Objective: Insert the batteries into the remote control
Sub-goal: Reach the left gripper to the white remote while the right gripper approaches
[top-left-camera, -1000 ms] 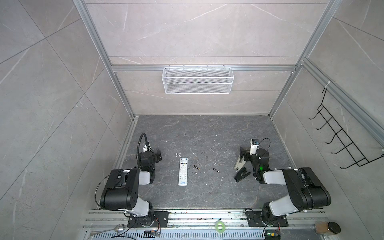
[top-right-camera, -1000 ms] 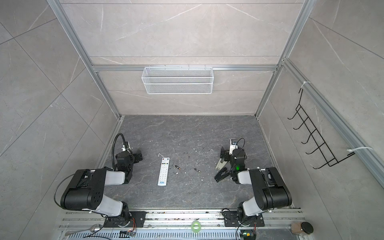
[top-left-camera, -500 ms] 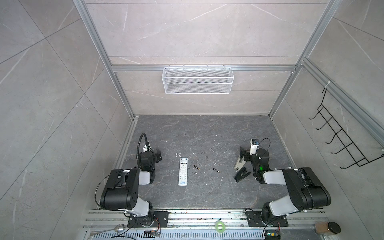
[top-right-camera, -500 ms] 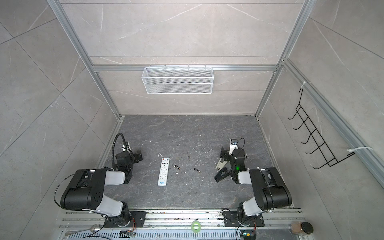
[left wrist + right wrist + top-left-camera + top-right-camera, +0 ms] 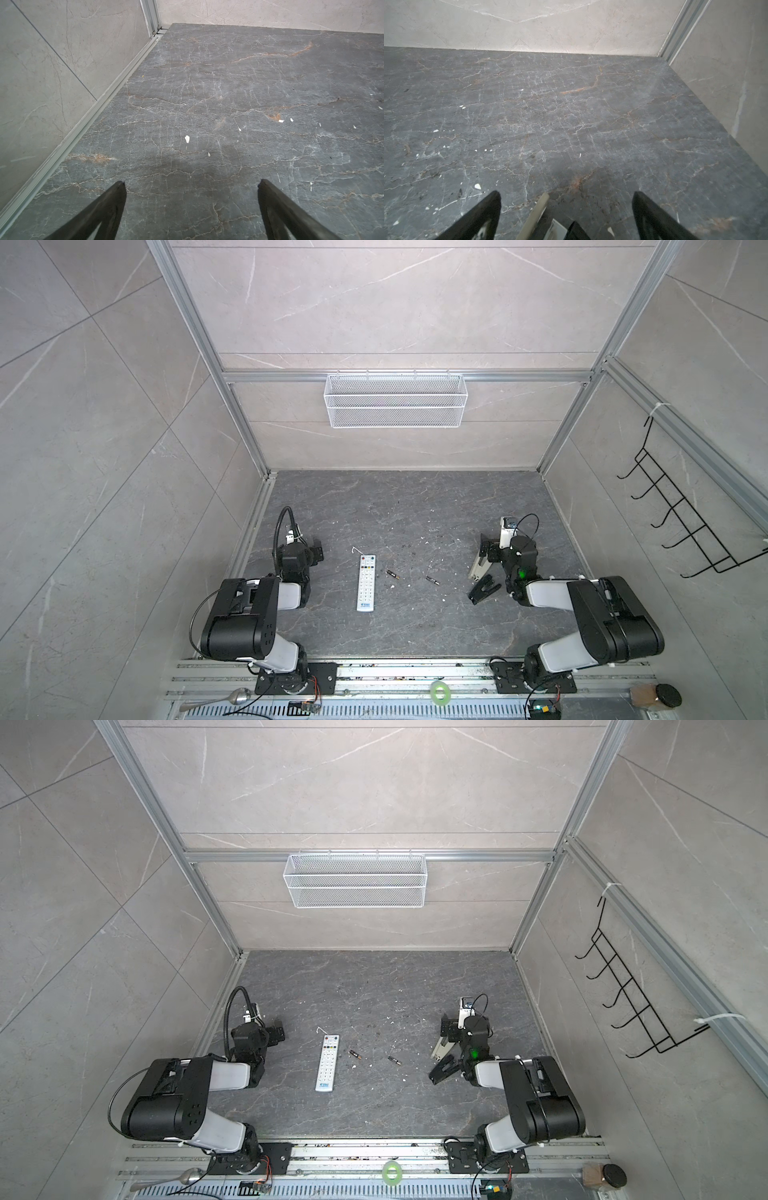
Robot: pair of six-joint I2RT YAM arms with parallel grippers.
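The remote control (image 5: 366,589) lay buttons-up on the dark stone floor (image 5: 415,497), lower middle of a top view and left of centre, coloured buttons toward the back wall, blue logo toward the lower edge. The batteries (image 5: 391,575) lay loose to its right, one just beside it and the farther battery (image 5: 432,580) nearer centre, neither touching it. The left arm (image 5: 291,568) sat folded at lower left. The right gripper (image 5: 476,568) at lower right pointed toward centre, fingers spread, close by a pale strip and a black object on the floor. In both top views the layout matched: remote control (image 5: 326,1063), batteries (image 5: 355,1055), farther battery (image 5: 395,1060), right gripper (image 5: 436,1050). In the left wrist view the left gripper (image 5: 192,184) held its two dark fingers (image 5: 112,203) wide apart over bare floor dotted with white crumbs (image 5: 187,138), gripping nothing. In the right wrist view the right gripper (image 5: 566,194) likewise stood wide and empty, a pale strip (image 5: 537,212) showing between its fingers (image 5: 483,214).
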